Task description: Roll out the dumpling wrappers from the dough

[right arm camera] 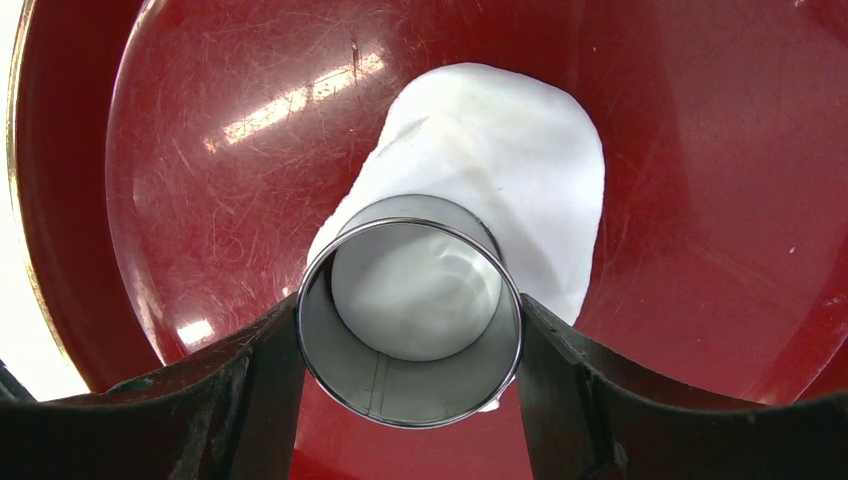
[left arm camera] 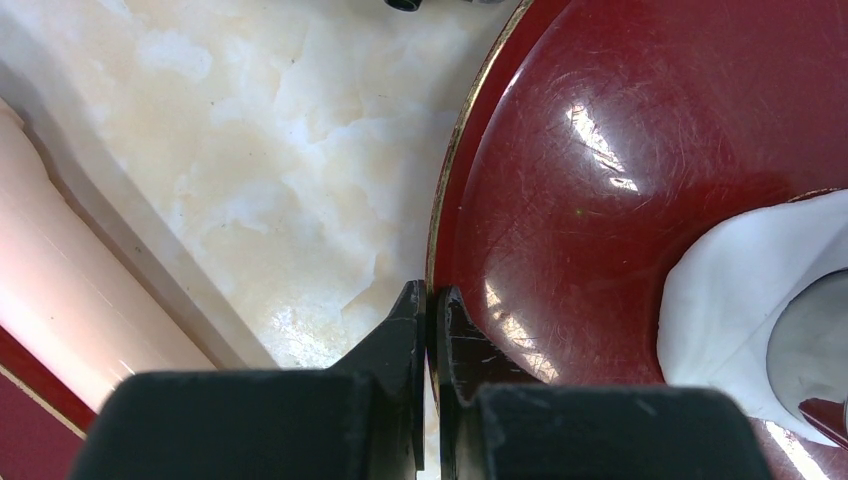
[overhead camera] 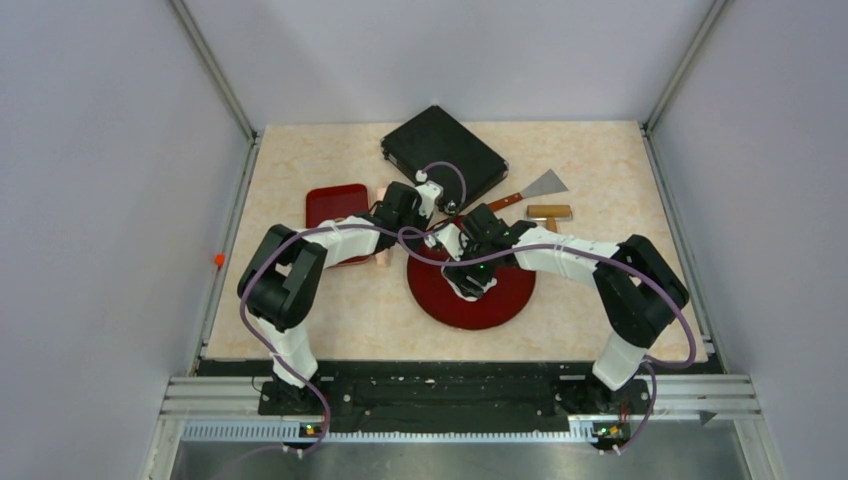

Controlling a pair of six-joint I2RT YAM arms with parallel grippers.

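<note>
The dough (right arm camera: 520, 160) is a flattened white patch on the round red plate (right arm camera: 720, 200). My right gripper (right arm camera: 408, 322) is shut on a metal ring cutter (right arm camera: 410, 385), which stands upright on the near end of the dough. White dough fills the ring. My left gripper (left arm camera: 432, 300) is shut at the plate's left rim (left arm camera: 450, 170), with the rim running in between the fingertips. The dough (left arm camera: 730, 290) and the cutter (left arm camera: 810, 340) show at the right of the left wrist view. In the top view the right gripper is over the plate (overhead camera: 500, 300) and the left one at its rim. No separate wrapper discs are in view.
A pale pink rolling pin (left arm camera: 60, 270) lies left of the plate beside a red rectangular tray (overhead camera: 335, 205). A black box (overhead camera: 443, 152) sits at the back. A metal scraper (overhead camera: 540, 187) and a wooden block (overhead camera: 549, 211) lie right of it.
</note>
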